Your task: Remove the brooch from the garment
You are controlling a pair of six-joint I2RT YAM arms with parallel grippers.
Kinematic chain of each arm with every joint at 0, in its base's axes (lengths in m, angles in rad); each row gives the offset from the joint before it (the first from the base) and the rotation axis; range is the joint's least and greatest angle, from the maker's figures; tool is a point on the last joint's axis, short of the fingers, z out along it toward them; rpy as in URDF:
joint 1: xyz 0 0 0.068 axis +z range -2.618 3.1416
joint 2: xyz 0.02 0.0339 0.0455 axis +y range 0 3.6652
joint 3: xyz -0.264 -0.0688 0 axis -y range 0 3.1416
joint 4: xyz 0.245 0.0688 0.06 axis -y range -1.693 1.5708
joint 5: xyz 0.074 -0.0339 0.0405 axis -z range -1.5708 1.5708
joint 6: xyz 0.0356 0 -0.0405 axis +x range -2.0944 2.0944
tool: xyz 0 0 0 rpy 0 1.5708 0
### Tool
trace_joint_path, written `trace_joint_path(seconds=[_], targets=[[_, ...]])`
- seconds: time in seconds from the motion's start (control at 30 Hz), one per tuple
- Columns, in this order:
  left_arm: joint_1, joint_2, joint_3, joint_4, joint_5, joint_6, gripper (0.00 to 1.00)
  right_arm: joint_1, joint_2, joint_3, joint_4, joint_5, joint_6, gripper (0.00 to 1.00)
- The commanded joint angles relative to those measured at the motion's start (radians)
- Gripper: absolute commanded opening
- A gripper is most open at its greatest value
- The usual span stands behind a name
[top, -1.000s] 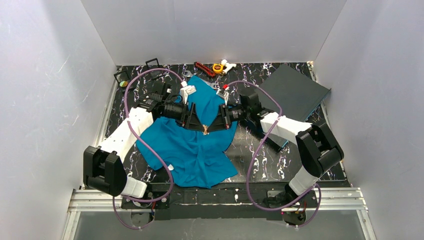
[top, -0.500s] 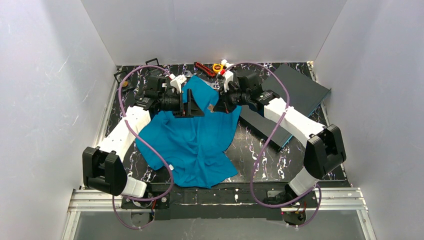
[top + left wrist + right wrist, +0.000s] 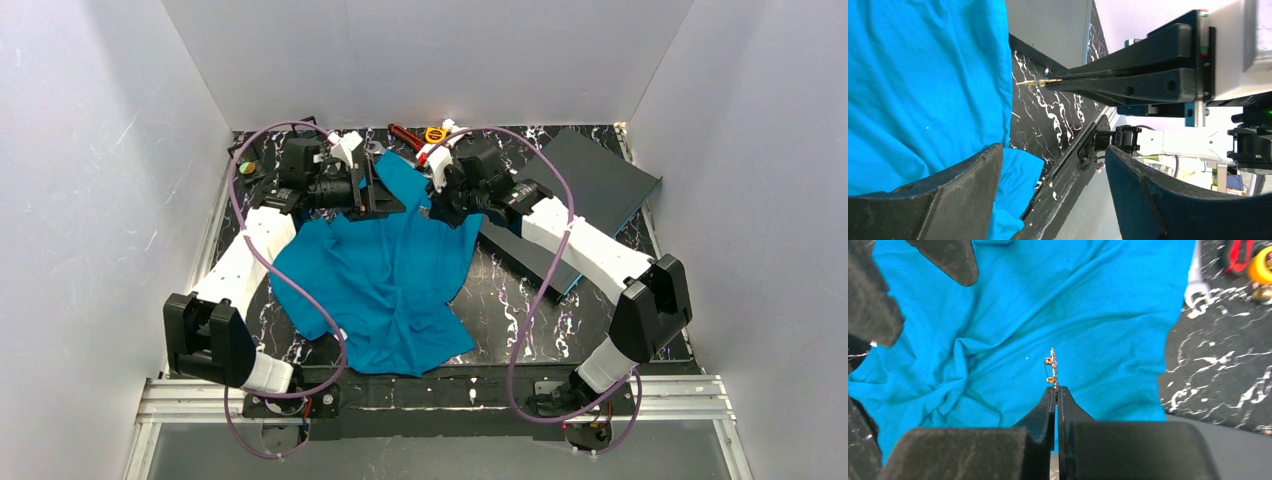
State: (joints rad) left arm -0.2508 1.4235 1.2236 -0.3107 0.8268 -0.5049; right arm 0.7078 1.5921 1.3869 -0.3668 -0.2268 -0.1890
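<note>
The teal-blue T-shirt point(image 3: 385, 285) lies crumpled on the black marbled table. My right gripper point(image 3: 1057, 389) is shut on a small gold brooch point(image 3: 1051, 366) and holds it by its lower end, up in the air above the shirt point(image 3: 998, 330). In the left wrist view the brooch point(image 3: 1034, 82) sticks out of the right gripper's tips point(image 3: 1060, 81), apart from the cloth point(image 3: 923, 85). My left gripper point(image 3: 1053, 151) is open and empty, above the shirt's far part. From above, the left gripper point(image 3: 385, 192) and right gripper point(image 3: 432, 203) face each other.
A dark grey board point(image 3: 590, 185) lies at the back right, under the right arm. A red tool point(image 3: 408, 137), a yellow tape measure point(image 3: 435, 134) and a silver wrench point(image 3: 1196, 287) lie along the back edge. Black frames point(image 3: 245, 155) sit at the back left.
Both grippers have moved from the shirt's middle toward the back and up. The right one has carried the brooch away from the cloth. The grippers are now farther apart.
</note>
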Motion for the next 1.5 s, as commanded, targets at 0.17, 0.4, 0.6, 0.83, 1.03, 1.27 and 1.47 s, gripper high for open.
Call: trace_joint_path(seconds=[0.17, 0.4, 0.6, 0.83, 1.03, 1.27, 1.47], targets=[[0.084, 0.076, 0.068, 0.031, 0.205, -0.137, 0.66, 0.068, -0.009, 0.153, -0.035, 0.172, -0.314, 0.01], [0.119, -0.006, -0.009, 0.191, 0.261, -0.123, 0.77, 0.084, -0.074, 0.102, -0.004, 0.198, -0.654, 0.01], [0.152, 0.029, -0.035, 0.352, 0.519, -0.380, 0.50, 0.140, -0.453, -0.405, 0.512, -0.022, -1.130, 0.01], [0.014, -0.095, -0.144, 0.350, 0.515, -0.393, 0.49, 0.200, -0.523, -0.583, 0.726, -0.084, -1.235, 0.01], [-0.023, -0.090, -0.160, 0.350, 0.491, -0.404, 0.42, 0.216, -0.525, -0.606, 0.758, -0.074, -1.233, 0.01], [-0.041, -0.085, -0.161, 0.350, 0.491, -0.405, 0.35, 0.238, -0.520, -0.609, 0.766, -0.057, -1.226, 0.01], [-0.040, -0.095, -0.158, 0.357, 0.481, -0.409, 0.27, 0.248, -0.528, -0.612, 0.755, -0.059, -1.227, 0.01]])
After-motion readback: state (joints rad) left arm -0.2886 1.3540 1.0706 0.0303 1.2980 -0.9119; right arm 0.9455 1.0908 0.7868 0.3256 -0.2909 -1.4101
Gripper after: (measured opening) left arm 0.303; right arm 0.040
